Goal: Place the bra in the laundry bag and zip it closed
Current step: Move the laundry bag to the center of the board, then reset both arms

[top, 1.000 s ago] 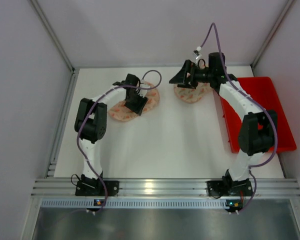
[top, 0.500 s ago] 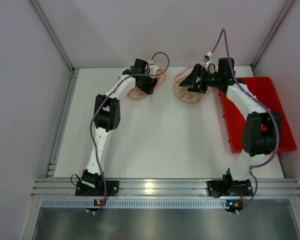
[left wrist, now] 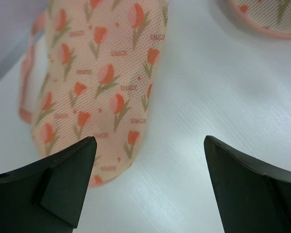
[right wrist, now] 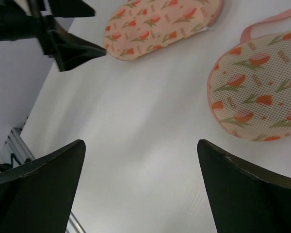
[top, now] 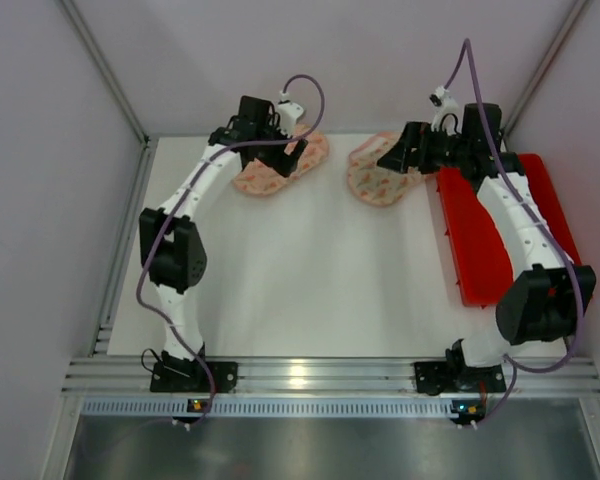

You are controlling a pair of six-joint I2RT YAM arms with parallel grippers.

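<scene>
A red tray (top: pixel 472 255) lies on the right side of the white bench (top: pixel 310 280), and a metal rail (top: pixel 320 376) runs along its near edge.

The bra (top: pixel 267 180) lies at the far left of the white table (top: pixel 310 270). It is a peach oval printed with orange tulips on green stems and small lettering, in a fine weave, seemingly folded onto itself, with a pink strap along its outer edge (left wrist: pixel 25 73). In my right wrist view it is a long slanted oval (right wrist: pixel 160 22). The laundry bag (top: pixel 375 187) lies flat to its right, apart from it with bare table between. It has the same tulip print on coarser, see-through mesh (right wrist: pixel 257 92), bound by a pink rim, with a pink loop running off its far side. The bra is outside the bag, and I cannot make out the zip
</scene>
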